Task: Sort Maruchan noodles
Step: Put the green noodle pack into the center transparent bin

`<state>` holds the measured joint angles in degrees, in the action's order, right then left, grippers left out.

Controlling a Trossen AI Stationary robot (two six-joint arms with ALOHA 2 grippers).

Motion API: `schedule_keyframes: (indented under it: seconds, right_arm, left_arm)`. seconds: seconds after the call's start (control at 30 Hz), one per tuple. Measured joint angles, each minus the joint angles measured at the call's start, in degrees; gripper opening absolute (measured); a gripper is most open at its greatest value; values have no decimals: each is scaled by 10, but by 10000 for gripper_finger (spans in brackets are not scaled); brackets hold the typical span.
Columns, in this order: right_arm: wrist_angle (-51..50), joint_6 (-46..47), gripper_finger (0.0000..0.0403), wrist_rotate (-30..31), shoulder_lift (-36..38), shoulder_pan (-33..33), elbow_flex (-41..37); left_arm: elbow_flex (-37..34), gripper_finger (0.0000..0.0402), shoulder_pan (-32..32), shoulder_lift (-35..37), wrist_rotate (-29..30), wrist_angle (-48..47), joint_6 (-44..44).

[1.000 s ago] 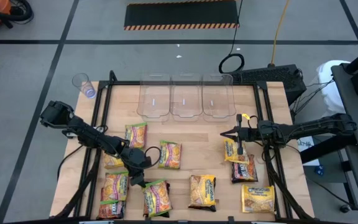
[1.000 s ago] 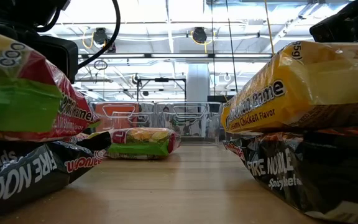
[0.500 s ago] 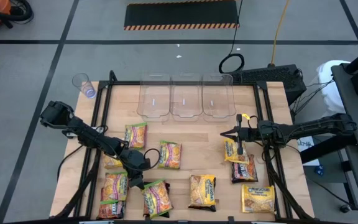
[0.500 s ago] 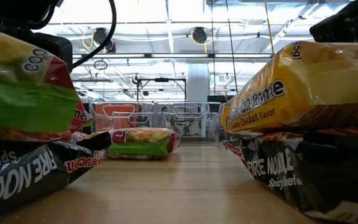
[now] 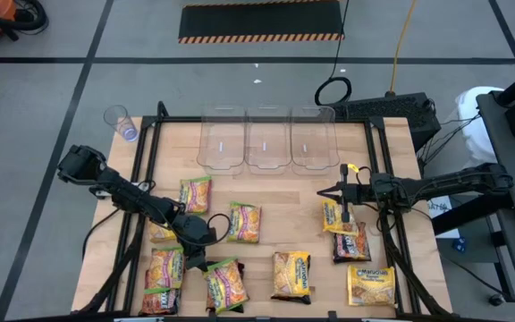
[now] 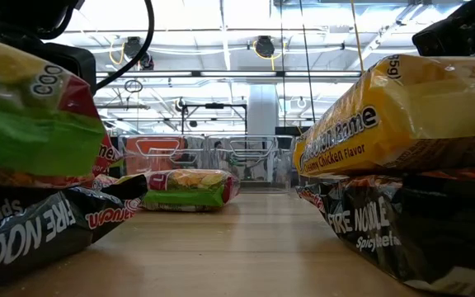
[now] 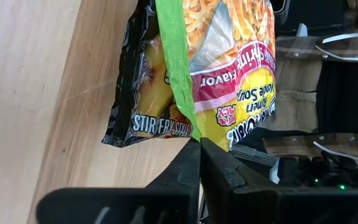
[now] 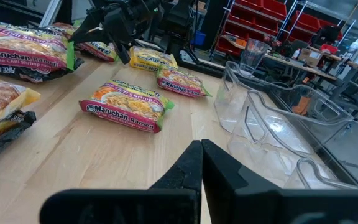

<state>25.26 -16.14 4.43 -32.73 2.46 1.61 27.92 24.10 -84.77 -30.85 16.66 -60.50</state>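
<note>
Several Maruchan noodle packets lie on the wooden table [image 5: 275, 183]. My left gripper [image 5: 198, 265] stands at the near left, shut on a green-edged red and yellow packet [image 7: 235, 68] [image 5: 224, 284]. That packet lies on a dark packet [image 7: 138, 118] and shows at the left of the low view [image 6: 31, 115]. My right gripper [image 5: 340, 192] hovers shut at the right, holding nothing, above a yellow packet [image 5: 338, 217]. My left gripper pinches the packet's green sealed edge [image 7: 188, 121] between its two fingers, at the end of the packet nearest the arm. The fingers slant down toward the table's near edge. The packet rests on the dark packet beneath it.
Three clear bins [image 5: 266, 139] stand in a row at the far edge. Other packets lie near the left arm [image 5: 244, 222] [image 5: 195, 192] [image 5: 164, 273], and at the near edge [image 5: 291, 273] [image 5: 371, 284]. A clear cup [image 5: 121, 121] sits on the table at the far left corner.
The green-edged packet has shifted on the dark one: in the low view its end has risen, and its green band shows broader than before. Both arms have kept their places.
</note>
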Motion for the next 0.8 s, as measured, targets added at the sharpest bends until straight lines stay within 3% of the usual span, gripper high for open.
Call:
schedule_keyframes:
  seconds: [0.23,0.6,0.8]
  right_arm:
    - [0,0,0,0,0,0,0]
    - [2,4,0,0,0,0,0]
    - [2,14,0,0,0,0,0]
  left_arm:
    - [0,3,0,0,13,-1,0]
    - [0,1,0,0,132,-1,4]
    - [0,1,0,0,134,0,-1]
